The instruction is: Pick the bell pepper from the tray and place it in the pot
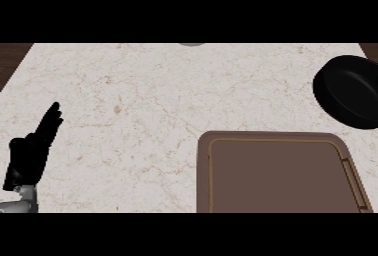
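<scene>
Your left hand (31, 150) shows at the left edge of the head view, over the pale marble counter (148, 110), with its fingers straight, held together and pointing up and slightly to the right; it holds nothing and touches nothing you can see. Only a short stretch of grey forearm shows below it at the lower left corner. Your right hand does not appear anywhere in the view. The brown tray (205, 175) lies at the lower right of the counter, its raised rim rounded at the corners and a lighter line running just inside the rim; its inner floor shows bare brown surface, and you can see no bell pepper on it or anywhere else on the counter. The black pot (353, 92) sits near the right edge, above the tray and apart from it, partly cut off by the view's border; its inside is too dark for you to tell whether anything lies within. A small grey shape (191, 44) peeks in at the counter's far edge, top centre, too little of it showing to name.
</scene>
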